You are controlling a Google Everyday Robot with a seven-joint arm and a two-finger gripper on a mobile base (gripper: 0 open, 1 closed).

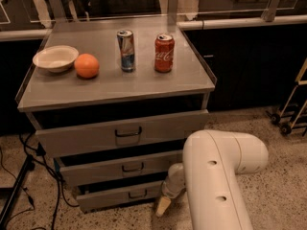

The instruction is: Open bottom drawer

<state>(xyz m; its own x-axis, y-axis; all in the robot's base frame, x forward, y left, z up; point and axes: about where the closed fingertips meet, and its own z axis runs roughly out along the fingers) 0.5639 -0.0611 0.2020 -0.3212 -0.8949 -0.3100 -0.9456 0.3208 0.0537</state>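
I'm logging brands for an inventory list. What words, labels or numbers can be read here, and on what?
"Coca-Cola": white script on the red can, standing on the cabinet top.
Blue and silver can: print too blurred to read.
Bowl, orange: no text.
Hand, low by the right end of the bottom drawer: no text on either.

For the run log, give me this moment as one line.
gripper low at bottom drawer front, right of handle | arm in foreground | on top: bowl, orange, blue can, red can
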